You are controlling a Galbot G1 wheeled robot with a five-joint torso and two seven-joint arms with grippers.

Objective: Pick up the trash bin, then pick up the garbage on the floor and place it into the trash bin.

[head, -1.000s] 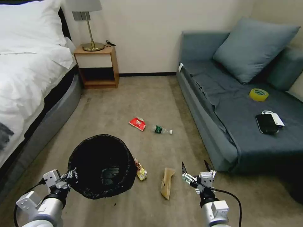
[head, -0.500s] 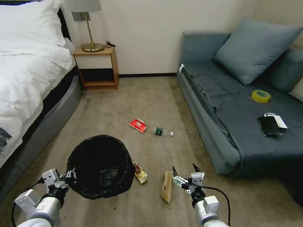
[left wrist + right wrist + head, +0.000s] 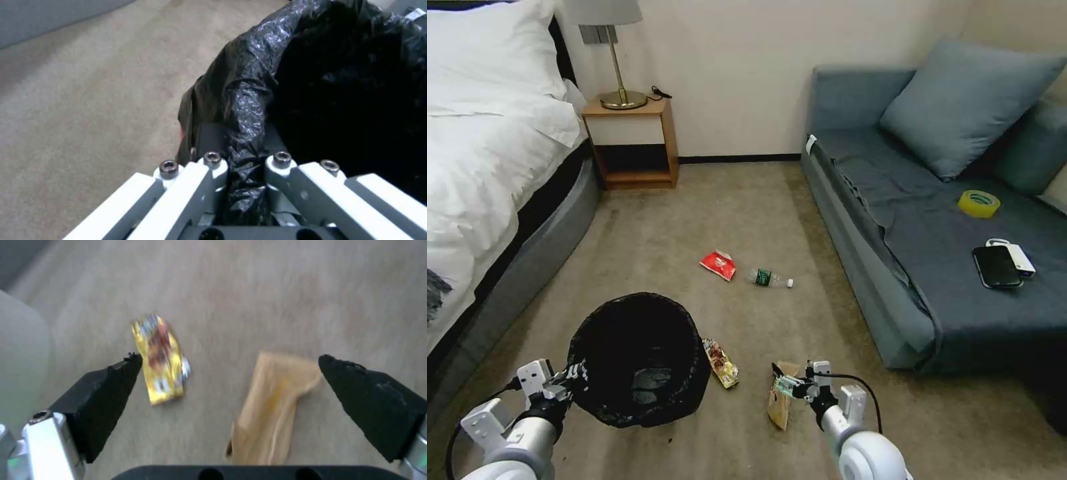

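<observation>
Right gripper (image 3: 782,381) now over tan paper (image 3: 776,407)

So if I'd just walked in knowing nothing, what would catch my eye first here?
Probably the big black trash bin, held at its rim by the left gripper near the bed. Next, the right gripper, open over a tan paper piece on the carpet, with a yellow-brown wrapper beside it. Farther off lie a red snack packet and a bottle.

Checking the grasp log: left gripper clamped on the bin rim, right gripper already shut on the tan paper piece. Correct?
Not quite. The left gripper is clamped on the trash bin rim, but the right gripper is open. The right wrist view shows its fingers spread wide, with the tan paper piece on the floor between them, not gripped.
</observation>
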